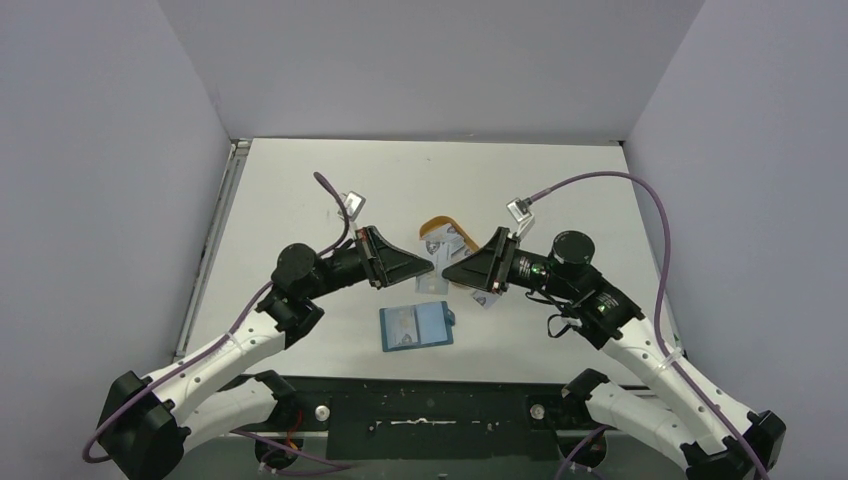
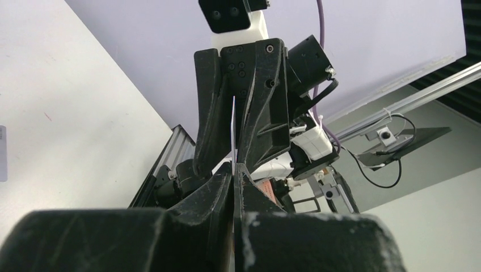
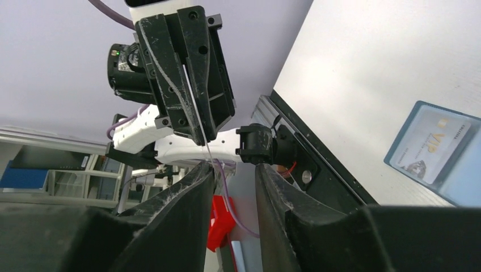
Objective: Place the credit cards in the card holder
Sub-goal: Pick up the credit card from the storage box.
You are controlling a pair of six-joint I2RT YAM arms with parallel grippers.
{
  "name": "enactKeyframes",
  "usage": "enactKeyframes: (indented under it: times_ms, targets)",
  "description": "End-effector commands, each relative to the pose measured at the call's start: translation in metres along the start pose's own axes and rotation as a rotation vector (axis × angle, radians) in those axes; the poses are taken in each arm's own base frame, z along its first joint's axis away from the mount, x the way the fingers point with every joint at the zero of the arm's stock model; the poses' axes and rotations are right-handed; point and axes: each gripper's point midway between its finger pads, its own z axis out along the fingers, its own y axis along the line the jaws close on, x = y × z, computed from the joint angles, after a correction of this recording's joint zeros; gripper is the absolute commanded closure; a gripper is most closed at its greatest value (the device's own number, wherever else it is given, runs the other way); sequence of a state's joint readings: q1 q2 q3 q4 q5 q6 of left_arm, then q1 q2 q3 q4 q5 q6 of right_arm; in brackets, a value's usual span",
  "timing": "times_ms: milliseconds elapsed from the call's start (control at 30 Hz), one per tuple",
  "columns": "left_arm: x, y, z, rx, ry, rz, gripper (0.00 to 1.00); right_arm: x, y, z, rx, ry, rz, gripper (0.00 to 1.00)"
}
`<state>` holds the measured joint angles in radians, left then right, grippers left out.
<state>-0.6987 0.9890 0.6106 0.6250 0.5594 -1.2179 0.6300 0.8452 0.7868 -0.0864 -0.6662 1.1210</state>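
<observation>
Check left claw [image 1: 431,268]: fingers together, clamped on credit card [image 2: 233,127], card edge-on, held above table [image 1: 300,190]. Find card holder [image 1: 415,326] lying open on table, on near side of claw tips, second credit card [image 3: 434,144] in its pocket. Check right claw [image 1: 448,270]: fingers apart, either side of the clamped card's edge, tip to tip with left claw.
</observation>
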Motion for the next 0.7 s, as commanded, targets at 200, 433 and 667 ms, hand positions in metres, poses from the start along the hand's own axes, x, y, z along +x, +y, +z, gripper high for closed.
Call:
enactKeyframes:
  times_ms: [200, 433, 667]
  targets:
    - [-0.013, -0.017, -0.002, 0.049, -0.076, 0.017, 1.00, -0.017, 0.036, 0.003, -0.150, -0.093, -0.033, 0.78]
    - [-0.009, -0.002, -0.004, -0.004, -0.076, 0.006, 1.00, -0.011, 0.052, 0.006, -0.211, -0.083, -0.057, 1.00]
    - [0.007, 0.045, -0.030, -0.267, -0.042, 0.045, 0.39, -0.015, 0.018, -0.019, 0.082, -0.124, -0.210, 1.00]
